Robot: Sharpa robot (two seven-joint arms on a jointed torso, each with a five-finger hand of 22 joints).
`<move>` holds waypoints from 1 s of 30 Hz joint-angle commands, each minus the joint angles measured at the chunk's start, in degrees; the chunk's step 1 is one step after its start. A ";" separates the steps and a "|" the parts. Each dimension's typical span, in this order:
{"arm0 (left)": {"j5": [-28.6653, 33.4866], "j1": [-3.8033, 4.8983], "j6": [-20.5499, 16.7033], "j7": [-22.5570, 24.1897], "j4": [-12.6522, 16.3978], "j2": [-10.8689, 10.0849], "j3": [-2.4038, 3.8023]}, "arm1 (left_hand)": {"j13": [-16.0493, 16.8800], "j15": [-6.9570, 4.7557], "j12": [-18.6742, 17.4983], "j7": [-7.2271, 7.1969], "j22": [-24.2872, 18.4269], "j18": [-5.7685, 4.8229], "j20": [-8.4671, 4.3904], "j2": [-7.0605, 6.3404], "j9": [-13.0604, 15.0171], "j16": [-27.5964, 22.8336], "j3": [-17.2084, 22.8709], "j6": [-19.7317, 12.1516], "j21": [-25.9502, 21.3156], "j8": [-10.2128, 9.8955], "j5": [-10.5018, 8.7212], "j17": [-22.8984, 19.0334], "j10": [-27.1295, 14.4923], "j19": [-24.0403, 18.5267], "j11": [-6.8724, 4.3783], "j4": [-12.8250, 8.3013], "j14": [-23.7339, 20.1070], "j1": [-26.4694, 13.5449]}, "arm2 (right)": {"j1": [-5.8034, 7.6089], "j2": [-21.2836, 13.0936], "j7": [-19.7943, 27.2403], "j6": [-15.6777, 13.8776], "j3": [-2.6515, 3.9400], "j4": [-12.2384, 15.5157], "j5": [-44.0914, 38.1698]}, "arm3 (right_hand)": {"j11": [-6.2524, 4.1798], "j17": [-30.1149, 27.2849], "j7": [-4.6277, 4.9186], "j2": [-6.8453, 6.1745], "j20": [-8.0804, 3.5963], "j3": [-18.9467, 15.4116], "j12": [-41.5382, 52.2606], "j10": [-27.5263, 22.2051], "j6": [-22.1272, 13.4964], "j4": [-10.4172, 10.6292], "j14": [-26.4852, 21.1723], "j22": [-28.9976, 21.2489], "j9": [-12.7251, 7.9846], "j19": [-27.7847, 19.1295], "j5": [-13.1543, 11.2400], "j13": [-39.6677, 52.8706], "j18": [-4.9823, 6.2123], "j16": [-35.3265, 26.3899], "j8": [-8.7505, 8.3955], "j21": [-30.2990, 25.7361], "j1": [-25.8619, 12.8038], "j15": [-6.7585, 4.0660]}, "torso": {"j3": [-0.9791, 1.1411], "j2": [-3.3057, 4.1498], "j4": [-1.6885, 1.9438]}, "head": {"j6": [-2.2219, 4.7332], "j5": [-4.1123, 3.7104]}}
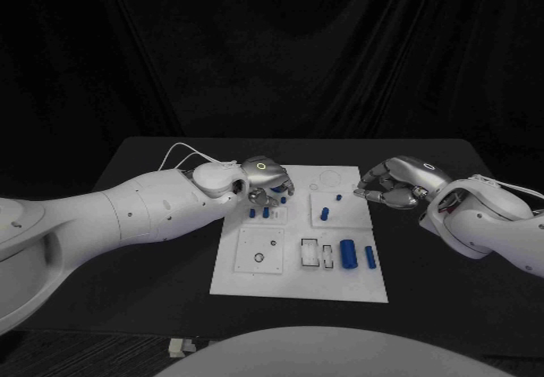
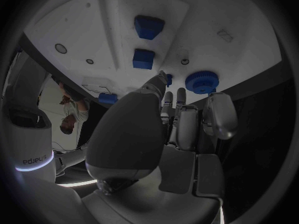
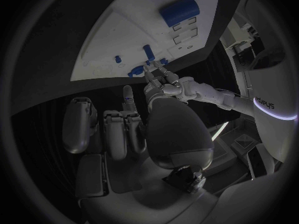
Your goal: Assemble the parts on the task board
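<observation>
Head view. Item one: task board, a white plate lying mid-table on the black table, its long side running from the far edge toward the near edge.

Item two: parts, blue. One large and one slim cylinder lie side by side near the board's near right corner. One small peg stands in the right-hand panel toward the far edge. Two small blocks sit in the left-hand far panel, directly under the left hand. A ridged blue disc shows in the left wrist view, at the board's far left edge beside the fingertips.

Item three: left hand, poised over the board's far left corner, fingers curled downward; nothing is seen between them, though whether a fingertip touches the small blue piece by the disc cannot be told.

Item four: right hand, hovering at the board's far right edge, fingers bent inward loosely with nothing in them.

Handling note, as judgement: the step in hand appears to be the left hand picking up a part at the far left corner. It would go best with a straight descent, thumb and finger on opposite faces, without nudging the two blocks nearby. The right hand should stay off the board.
</observation>
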 commanded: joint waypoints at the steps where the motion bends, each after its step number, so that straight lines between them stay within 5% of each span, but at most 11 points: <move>1: -0.20 -0.23 0.86 0.60 -0.36 0.34 0.06 | 0.14 0.13 0.40 -0.05 8.63 0.00 0.09 0.19 0.08 0.09 0.32 0.58 0.06 0.44 0.37 -0.36 0.35 0.22 0.07 -0.06 -0.05 -0.33 | -0.13 -0.03 0.06 -0.53 0.03 0.14 -0.08 | 0.17 15.07 -0.02 0.08 0.02 0.11 0.14 5.89 0.23 0.12 6.00 10.02 0.08 -0.47 0.25 15.09 1.07 0.15 -0.36 -0.34 0.39 0.15 | -0.02 0.00 -0.04 | -0.01 0.03; 12: -0.20 -0.64 -0.32 2.27 -1.43 1.22 0.06 | 1.16 -0.32 1.03 0.48 8.78 -0.05 -0.09 0.79 0.60 0.07 1.91 3.51 0.34 1.65 2.42 -0.67 1.99 0.52 -0.63 -0.70 -0.01 0.22 | -0.14 0.06 0.00 -0.47 0.03 0.09 -0.08 | 0.17 15.07 -0.02 0.09 0.01 0.11 0.14 5.89 0.22 0.12 6.00 10.01 0.09 -0.47 0.26 15.09 1.07 0.15 -0.37 -0.36 0.40 0.14 | 0.00 -0.01 0.01 | -0.01 0.00; 21: -0.20 -1.02 -1.33 3.55 -2.77 2.03 0.07 | -1.22 -1.60 -3.17 1.79 8.50 0.14 -0.67 0.73 1.01 -1.04 4.49 6.13 -0.86 2.09 2.92 -3.14 4.45 0.14 -2.21 -1.02 -0.77 0.10 | -0.15 0.04 -0.16 -0.31 0.03 0.14 -0.08 | 0.15 15.07 -0.03 0.15 0.00 0.15 0.14 5.89 0.25 0.14 6.00 9.96 0.10 -0.53 0.28 15.09 1.11 0.15 -0.38 -0.51 0.44 0.13 | 0.00 -0.04 -0.01 | -0.01 -0.11; 30: -0.20 -1.29 -1.31 3.70 -4.19 2.68 0.07 | -4.36 -1.64 -8.39 2.25 8.39 0.20 -0.88 0.40 1.06 -1.99 6.57 7.32 -1.60 1.62 3.24 -5.09 6.67 0.06 -2.15 -1.35 -1.17 -0.41 | -0.32 0.09 -0.20 -0.16 0.03 0.12 -0.08 | 0.15 15.07 -0.03 0.15 0.00 0.15 0.14 5.89 0.25 0.14 6.00 9.96 0.10 -0.53 0.28 15.09 1.11 0.15 -0.38 -0.51 0.44 0.13 | 0.00 -0.04 -0.01 | -0.01 -0.12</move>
